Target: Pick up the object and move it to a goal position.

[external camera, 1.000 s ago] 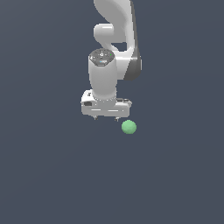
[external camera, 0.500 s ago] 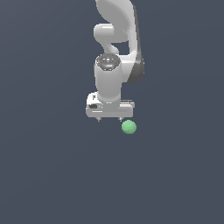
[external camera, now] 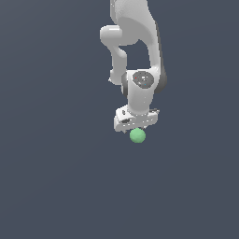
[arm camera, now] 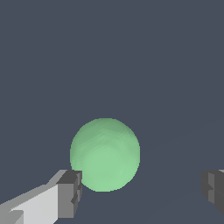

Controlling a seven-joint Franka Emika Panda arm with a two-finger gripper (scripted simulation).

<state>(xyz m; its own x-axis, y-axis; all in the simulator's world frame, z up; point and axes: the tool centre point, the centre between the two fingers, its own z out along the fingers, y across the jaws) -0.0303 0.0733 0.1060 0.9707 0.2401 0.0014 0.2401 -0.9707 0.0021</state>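
The object, a plain matte green ball [external camera: 137, 136], rests on the dark grey floor in the exterior view, just under the white hand of my arm. My gripper [external camera: 135, 128] hovers right over it, its fingers mostly hidden behind the ball and the hand. In the wrist view the ball [arm camera: 105, 154] fills the centre, and the gripper [arm camera: 142, 188] stands open with one dark-tipped finger [arm camera: 70, 192] beside the ball and the other far off at the picture's edge. Nothing is held; the ball lies nearer one finger than the other.
Only the flat dark grey floor [external camera: 56, 177] and my white arm [external camera: 135, 42] reaching down from above are in view.
The hand has shifted toward the exterior view's right, from beside the ball to directly over it. The ball has stayed where it was.
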